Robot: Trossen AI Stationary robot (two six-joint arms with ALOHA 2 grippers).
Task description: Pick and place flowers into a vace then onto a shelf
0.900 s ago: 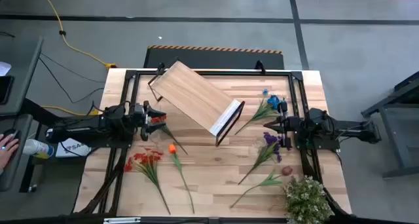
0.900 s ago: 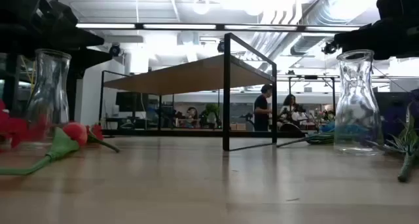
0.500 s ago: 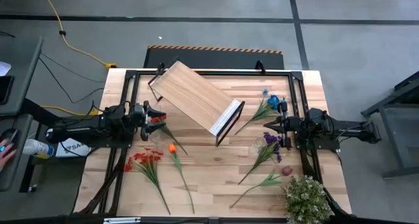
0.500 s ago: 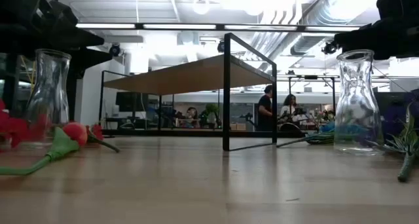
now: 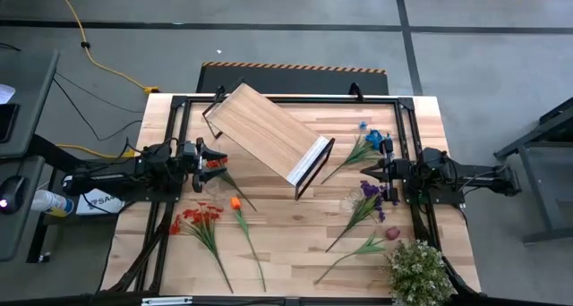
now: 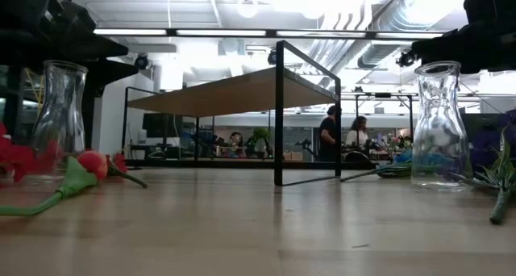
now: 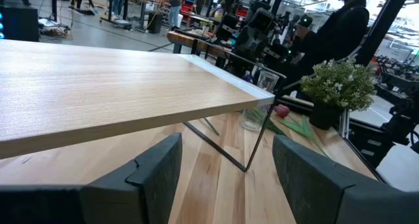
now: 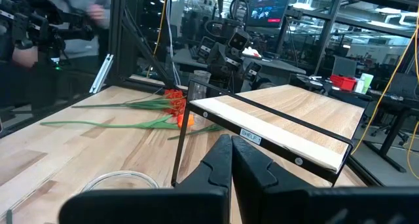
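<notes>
High view: both arms parked well above the table at opposite table edges, nothing lifted, no stem in either vase. Left gripper [image 5: 211, 159] beside the left red spray [image 5: 215, 165], fingers [image 7: 154, 168] spread wide with nothing between them. Right gripper [image 5: 374, 172] near the purple blooms [image 5: 371, 192], fingers [image 8: 219, 160] pressed together, empty. Shelf [image 5: 267, 132] set diagonally mid-table, near the back. Other flowers flat on the wood: second red spray [image 5: 199, 218] and orange tulip [image 5: 235, 203] toward the left front, blue bloom [image 5: 373, 139] and dark pink rose [image 5: 391, 233] on the right.

Judged as the start of a first pick. Best taken low on a stem, clear of the head, then lifted upright before lowering into the narrow neck of the left glass vase [image 6: 60, 115]. Right glass vase [image 6: 439, 123] reachable only after opening those fingers. Risk: toppling light glass.

Light butcher-block table [image 5: 295, 225] within a black frame; potted bush [image 5: 418, 270] at the right front corner. Open workshop beyond, people [image 6: 328, 135] at distant benches, grey floor, yellow cable [image 5: 85, 46].
</notes>
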